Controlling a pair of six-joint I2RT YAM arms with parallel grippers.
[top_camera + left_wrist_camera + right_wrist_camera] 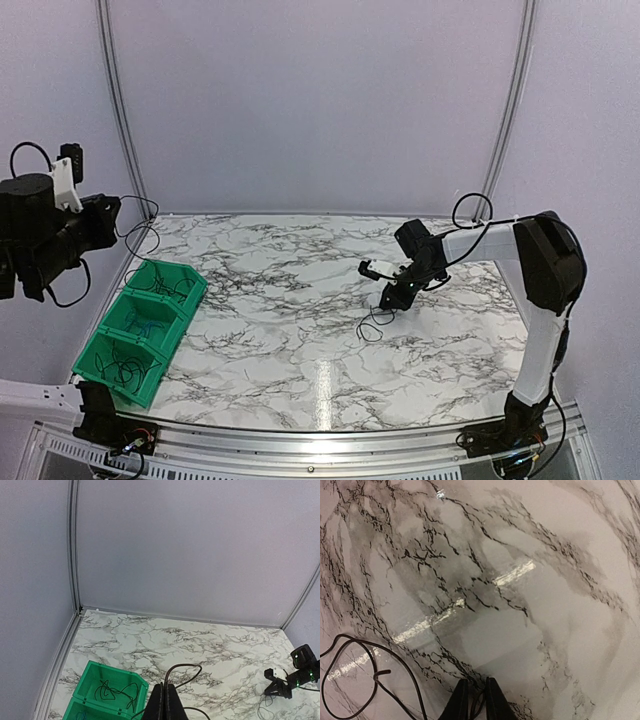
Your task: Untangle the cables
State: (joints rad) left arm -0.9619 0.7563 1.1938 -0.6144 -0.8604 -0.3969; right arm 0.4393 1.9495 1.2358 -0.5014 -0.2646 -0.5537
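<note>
Thin black cables lie in a small loose loop on the marble table, just below my right gripper. In the right wrist view this loop rests at the lower left. One strand runs up between the nearly closed fingers of the right gripper, which is low over the table. My left gripper is raised at the far left with its fingers pressed together. A black cable arches out from between them. In the top view that cable hangs by the left gripper.
A row of three green bins stands at the table's left edge, below the left gripper, each with thin cables inside. The far bin holds a black tangle. Grey walls close in the back and sides.
</note>
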